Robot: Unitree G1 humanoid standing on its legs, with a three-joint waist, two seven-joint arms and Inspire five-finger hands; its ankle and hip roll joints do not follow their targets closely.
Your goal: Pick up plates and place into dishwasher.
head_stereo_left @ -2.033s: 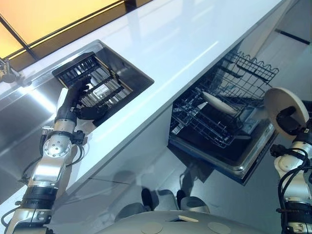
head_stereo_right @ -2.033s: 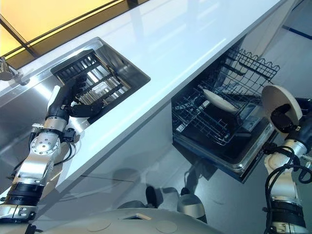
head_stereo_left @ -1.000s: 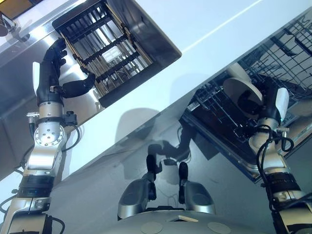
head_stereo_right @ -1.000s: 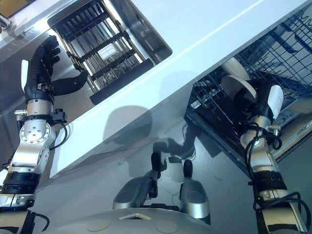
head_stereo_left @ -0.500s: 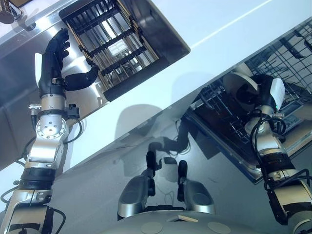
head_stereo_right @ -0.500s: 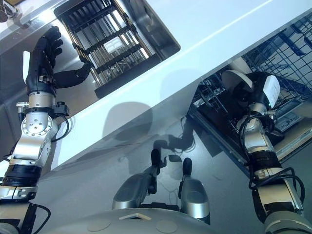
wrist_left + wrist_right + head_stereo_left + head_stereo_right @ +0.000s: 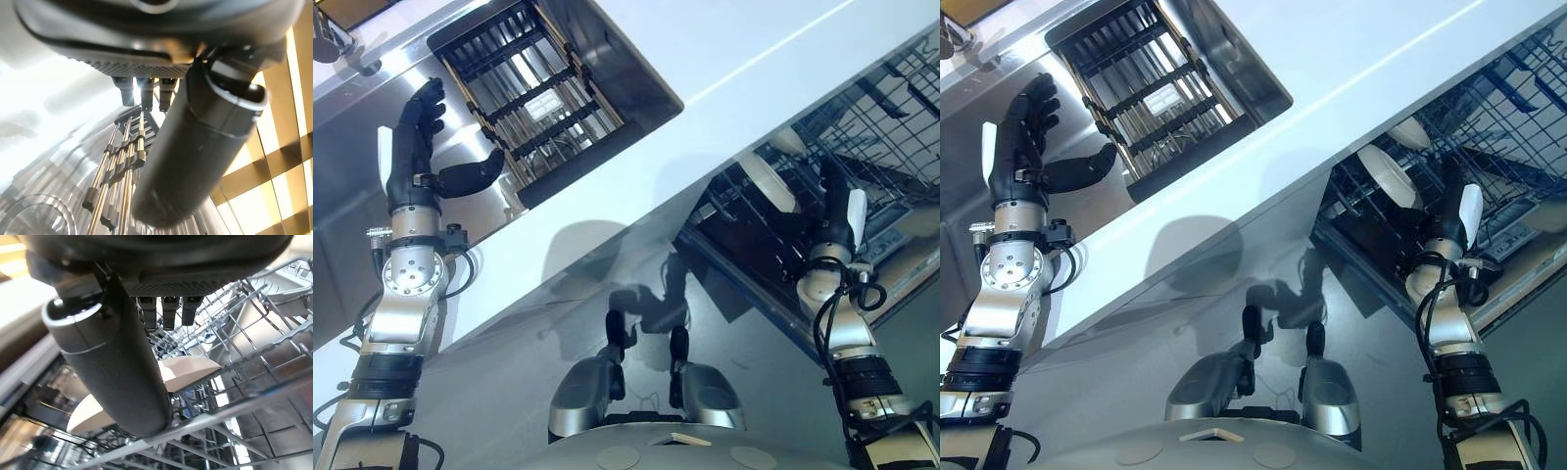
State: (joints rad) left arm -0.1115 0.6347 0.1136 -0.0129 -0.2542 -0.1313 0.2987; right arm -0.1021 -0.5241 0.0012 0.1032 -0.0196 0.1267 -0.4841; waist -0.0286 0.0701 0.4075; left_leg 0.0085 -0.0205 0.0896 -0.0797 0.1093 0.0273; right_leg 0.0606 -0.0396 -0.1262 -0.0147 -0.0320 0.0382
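Observation:
Two pale plates stand on edge in the dishwasher's wire rack (image 7: 891,108): one plate (image 7: 766,181) close to the rack's near corner, and a second plate (image 7: 1410,132) just behind it. My right hand (image 7: 832,211) is inside the rack right beside the nearer plate, open with straight fingers and holding nothing. In the right wrist view both plates (image 7: 188,369) show past the thumb, among the wires. My left hand (image 7: 416,147) hovers open over the steel sink (image 7: 617,59), next to a black drying rack (image 7: 524,93).
A white countertop (image 7: 734,49) runs between the sink and the pulled-out dishwasher rack below its edge. A faucet (image 7: 328,39) stands at the sink's far left. The drying rack's metal rods (image 7: 127,161) show past the left thumb.
The right hand has let go of the plate, which now stands in the dishwasher rack, and is still right beside it with its fingers straightened. The left hand has moved sideways over the sink.

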